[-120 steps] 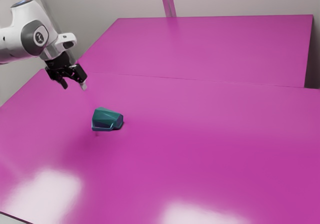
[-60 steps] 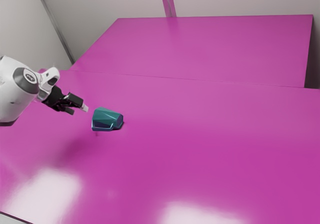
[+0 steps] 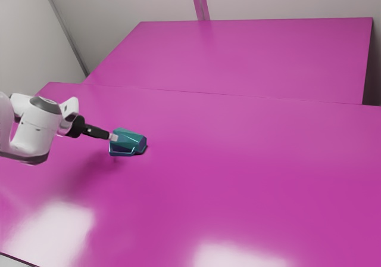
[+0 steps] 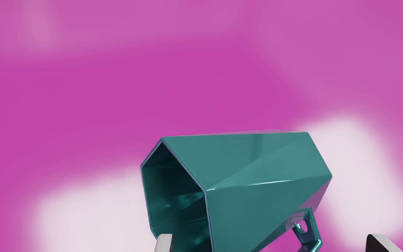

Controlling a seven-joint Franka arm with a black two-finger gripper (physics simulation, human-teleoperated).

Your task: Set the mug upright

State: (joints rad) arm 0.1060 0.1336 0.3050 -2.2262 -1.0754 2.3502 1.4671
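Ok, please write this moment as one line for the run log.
mug: lying on its side on table | gripper: open, close to mug | grasp: none | upright: not yet

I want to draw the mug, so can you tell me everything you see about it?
The mug is teal and shiny, like metal or glazed pottery, with flat, angled sides, a many-cornered open mouth and an angular handle. It lies on its side on the pink table. One fingertip of the open gripper is by the mouth; I can't tell if they touch.
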